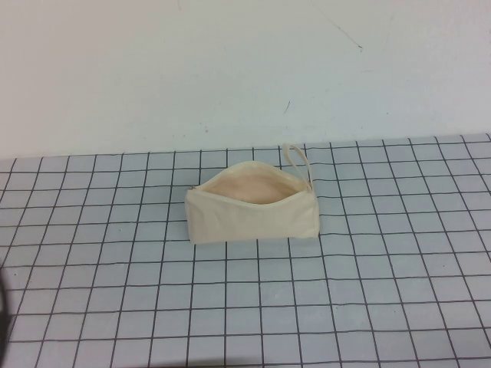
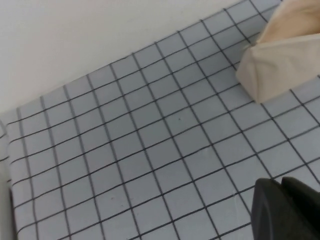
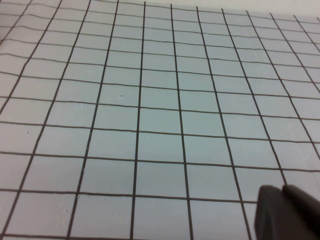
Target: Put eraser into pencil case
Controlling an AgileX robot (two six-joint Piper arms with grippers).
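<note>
Cream pencil case [image 1: 253,218] lengthwise left-right.

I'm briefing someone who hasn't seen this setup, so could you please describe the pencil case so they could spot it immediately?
On the grey gridded table, look near the middle, toward the white back wall. The pencil case is a cream fabric pouch, unzipped, showing a pale peach lining, with a thin loop strap at its far right end. It is the only object visible on the grid; the eraser is out of sight.
</note>
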